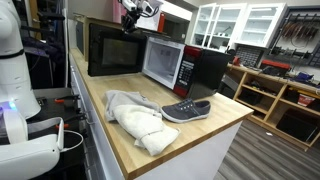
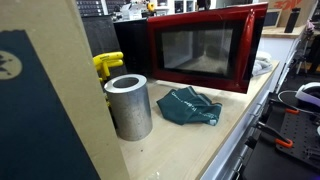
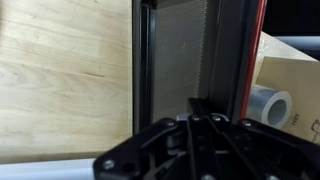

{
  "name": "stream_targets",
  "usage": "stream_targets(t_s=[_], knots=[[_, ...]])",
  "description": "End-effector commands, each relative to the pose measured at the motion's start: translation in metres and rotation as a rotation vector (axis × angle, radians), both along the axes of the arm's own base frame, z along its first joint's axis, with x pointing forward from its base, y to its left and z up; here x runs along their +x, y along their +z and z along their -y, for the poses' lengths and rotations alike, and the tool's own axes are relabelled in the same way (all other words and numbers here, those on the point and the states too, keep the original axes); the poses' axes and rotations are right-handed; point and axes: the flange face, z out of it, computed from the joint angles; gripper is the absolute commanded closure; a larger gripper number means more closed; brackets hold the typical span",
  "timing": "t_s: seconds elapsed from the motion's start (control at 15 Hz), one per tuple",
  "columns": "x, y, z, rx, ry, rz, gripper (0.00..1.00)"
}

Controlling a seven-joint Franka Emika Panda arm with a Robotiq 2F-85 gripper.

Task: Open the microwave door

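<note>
The microwave's black casing (image 1: 206, 68) shows in both exterior views (image 2: 130, 45). The door stands swung out from it. Its red-framed outer face with the dark window (image 2: 205, 50) is towards one camera and its darker inner face (image 1: 163, 62) towards the other. In the wrist view I look down on the door's top edge (image 3: 185, 50), with the red face on the right. My gripper (image 3: 198, 105) hangs over that edge with its fingers together and nothing between them. In an exterior view it (image 1: 130, 20) is above the oven top.
The microwave's black body (image 1: 110, 48) stands beside the door. A grey shoe (image 1: 186, 110) and a white cloth (image 1: 140, 120) lie on the wooden counter (image 1: 215, 125). A metal cylinder (image 2: 128, 105), a teal cloth (image 2: 190, 107) and a yellow object (image 2: 108, 65) lie on the door's red side.
</note>
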Motion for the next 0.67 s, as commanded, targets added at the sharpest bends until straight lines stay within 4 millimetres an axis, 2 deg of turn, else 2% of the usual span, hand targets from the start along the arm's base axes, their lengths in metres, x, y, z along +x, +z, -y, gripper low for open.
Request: stream_targets(t_s=[0.0, 0.33, 0.6], knots=[[-0.007, 0.007, -0.017, 0.062, 0.043, 0.017, 1.00], [-0.009, 0.013, -0.032, 0.096, 0.086, 0.028, 1.00], [-0.009, 0.013, -0.033, 0.102, 0.091, 0.029, 1.00]])
